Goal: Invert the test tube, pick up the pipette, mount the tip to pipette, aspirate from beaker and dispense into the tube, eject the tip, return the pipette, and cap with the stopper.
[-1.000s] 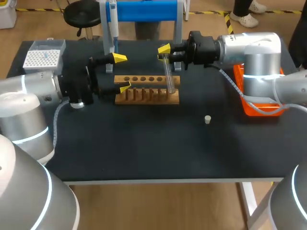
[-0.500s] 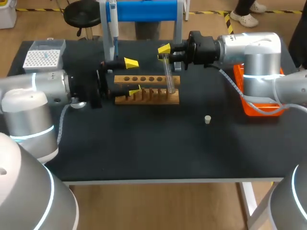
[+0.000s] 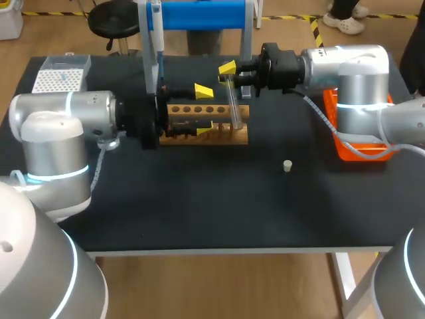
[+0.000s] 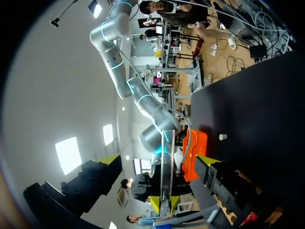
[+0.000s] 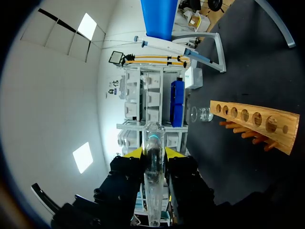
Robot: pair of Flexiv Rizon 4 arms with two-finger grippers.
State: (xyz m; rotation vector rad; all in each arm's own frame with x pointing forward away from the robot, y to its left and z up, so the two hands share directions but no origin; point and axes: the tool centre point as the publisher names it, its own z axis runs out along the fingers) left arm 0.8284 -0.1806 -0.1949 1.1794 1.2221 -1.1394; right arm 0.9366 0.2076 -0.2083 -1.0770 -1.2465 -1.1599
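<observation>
Above the wooden rack on the desk's far side, the right claw is clenched on the test tube, which hangs nearly upright with its lower end at the rack's right end. The left claw is released, its fingers spread over the rack's left half, with the tube ahead of it and untouched.

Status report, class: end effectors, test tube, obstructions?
Right end effector shut on test tube. Left end effector open at rack. Stopper apart on table.

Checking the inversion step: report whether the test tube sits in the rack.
Out. The right gripper holds the test tube, with the rack apart ahead of it.
</observation>
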